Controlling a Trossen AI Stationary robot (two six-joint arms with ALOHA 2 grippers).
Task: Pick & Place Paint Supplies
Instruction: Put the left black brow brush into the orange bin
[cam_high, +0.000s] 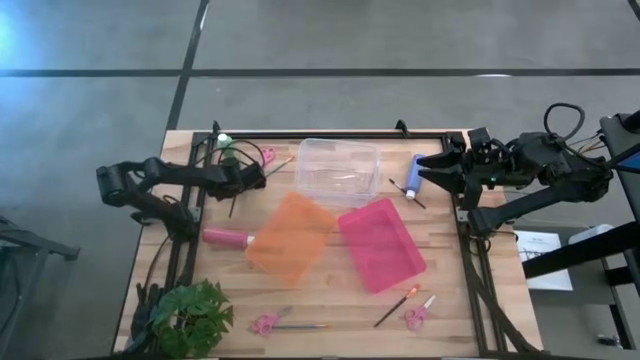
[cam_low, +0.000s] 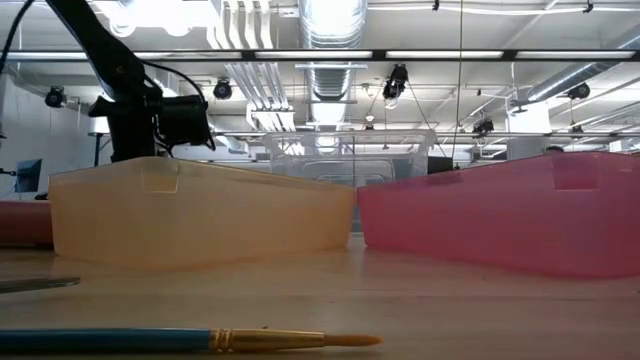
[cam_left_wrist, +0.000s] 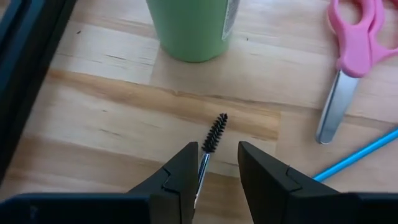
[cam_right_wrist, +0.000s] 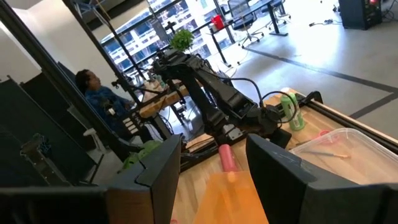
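**Left Gripper at Small Brush Beside the Green Bottle; Right Arm Waiting**

Landmark: the clear plastic bin (cam_high: 337, 171) at the far middle of the table (cam_high: 440, 300).

Left gripper (cam_left_wrist: 217, 163): positioned to the left of the clear bin, near the table's far-left corner. The fingers are partly open, with a narrow gap between them. A thin brush with a dark bristled tip (cam_left_wrist: 214, 134) lies in that gap on the wood, its shaft close against one finger (cam_left_wrist: 180, 171). It is not clamped.

Green paint bottle (cam_left_wrist: 193, 28): stands upright just beyond the brush tip, left of the clear bin. Pink scissors (cam_left_wrist: 348, 62) and a blue-handled brush (cam_left_wrist: 354, 158) lie beside it, toward the bin.

Right gripper (cam_right_wrist: 211, 165): raised to the right of the clear bin, fingers apart, holding nothing.

Blue paint bottle (cam_high: 414, 176): lies just right of the clear bin, near the right gripper.

Pink-red paint bottle (cam_high: 228, 237): lies on its side, nearer than the clear bin and to its left, its end touching the orange bin (cam_high: 290, 240). The pink bin (cam_high: 381, 243) sits beside the orange one.

Near-edge items: a dark-handled brush (cam_high: 396, 306), a second brush (cam_high: 300, 326) and two more scissors (cam_high: 418, 314).
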